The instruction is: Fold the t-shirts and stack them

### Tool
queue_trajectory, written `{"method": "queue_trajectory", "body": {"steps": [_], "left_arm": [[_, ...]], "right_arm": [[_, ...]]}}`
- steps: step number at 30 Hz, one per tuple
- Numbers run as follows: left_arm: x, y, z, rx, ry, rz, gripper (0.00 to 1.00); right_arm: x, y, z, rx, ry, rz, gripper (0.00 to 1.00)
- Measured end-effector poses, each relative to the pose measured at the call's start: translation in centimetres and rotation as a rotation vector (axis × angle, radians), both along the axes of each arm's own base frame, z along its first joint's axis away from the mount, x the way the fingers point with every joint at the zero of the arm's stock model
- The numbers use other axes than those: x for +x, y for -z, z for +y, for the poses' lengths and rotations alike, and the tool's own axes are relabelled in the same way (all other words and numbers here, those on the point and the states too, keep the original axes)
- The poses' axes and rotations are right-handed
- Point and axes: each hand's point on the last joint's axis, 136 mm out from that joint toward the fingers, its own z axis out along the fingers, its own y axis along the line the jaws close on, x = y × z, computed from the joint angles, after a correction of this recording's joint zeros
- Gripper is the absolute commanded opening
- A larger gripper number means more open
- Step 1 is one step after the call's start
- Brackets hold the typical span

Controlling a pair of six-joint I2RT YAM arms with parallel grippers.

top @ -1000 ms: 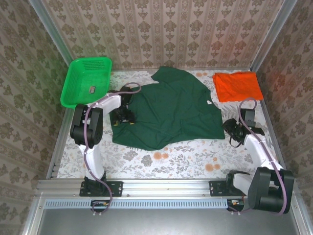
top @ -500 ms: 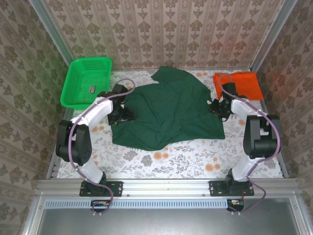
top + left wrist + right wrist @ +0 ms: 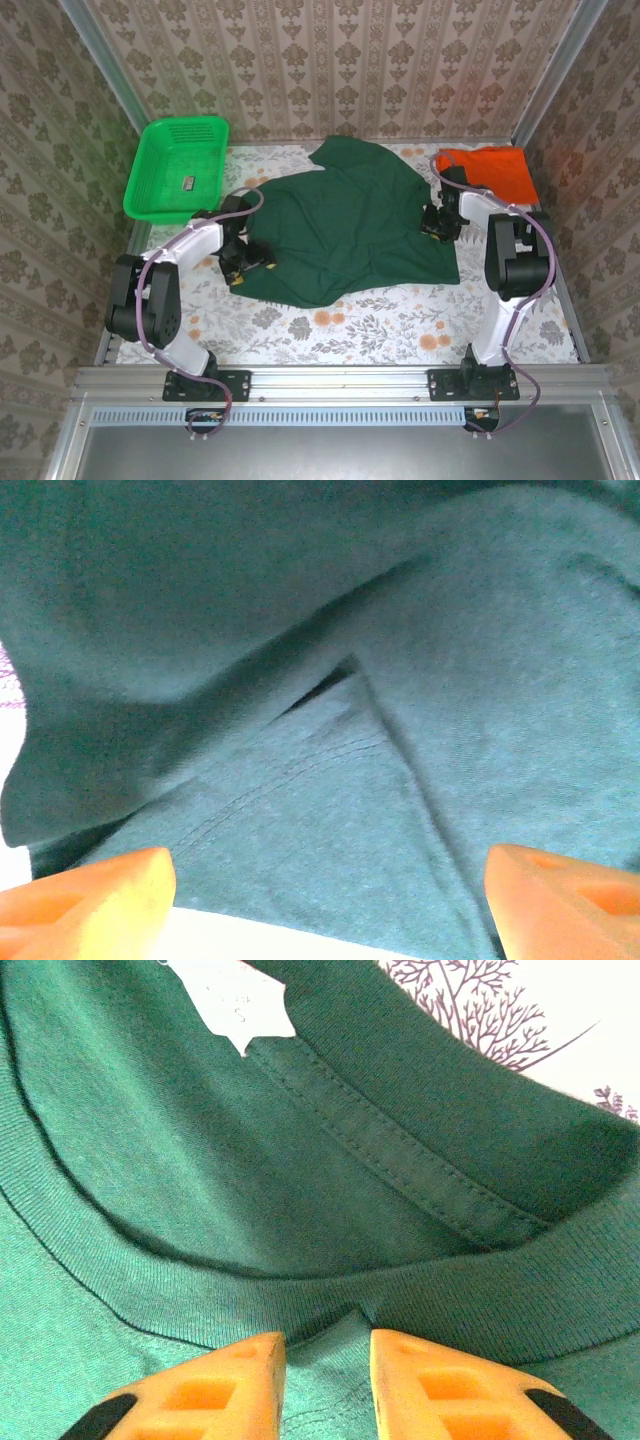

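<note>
Both jaws over green t-shirt (image 3: 350, 225), right pair astride collar (image 3: 300, 1295)

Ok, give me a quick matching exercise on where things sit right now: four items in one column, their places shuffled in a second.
Items
1. dark green t-shirt
2. orange t-shirt
3. green basket
4. right end effector

Places
A. far left corner of the table
B. at the dark green t-shirt's collar
C. spread across the middle of the table
D. folded flat in the far right corner

Pairs: 1-C, 2-D, 3-A, 4-B
</note>
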Motion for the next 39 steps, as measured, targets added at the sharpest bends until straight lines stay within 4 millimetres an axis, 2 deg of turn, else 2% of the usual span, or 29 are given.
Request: {"method": "queue_trajectory", "body": {"steps": [7,11,15,21,27,30,36,39], "left_arm": [[0.3,-0.1,-0.1,-0.016,-0.011,-0.007,0.82],[0.3,-0.1,-0.1,-0.016,-0.011,-0.007,0.81],[0.3,-0.1,-0.1,-0.016,-0.016,-0.007,0.79],[0.3,0.2,-0.4,-0.024,-0.037,-0.011,0.78],[-0.5,0.1,-1.0,-0.060,-0.070,-0.006,0.78],[-0.5,-0.6,-1.2,-0.077,-0.082,-0.021,0.77],[-0.8,-1.2,-1.6,-0.084,-0.105,-0.027,0.66],[-1.0,-1.1,-1.5,-0.064,-0.130,-0.018,0.59]], "right_arm": [[-0.1,0.1,-0.2,-0.026,-0.016,0.014,0.09],[-0.2,0.1,-0.1,-0.029,-0.025,0.013,0.03],[-0.6,-0.3,0.0,-0.028,-0.028,0.007,0.00],[-2.2,-2.8,1.1,0.007,-0.037,-0.045,0.00],[-4.9,-4.3,2.0,0.068,-0.028,-0.070,0.00],[-7.0,-5.1,2.7,0.116,-0.022,-0.074,0.00],[-11.3,-6.8,4.6,0.244,-0.014,-0.087,0.00],[-12.9,-6.8,5.4,0.294,-0.014,-0.071,0.00]]}}
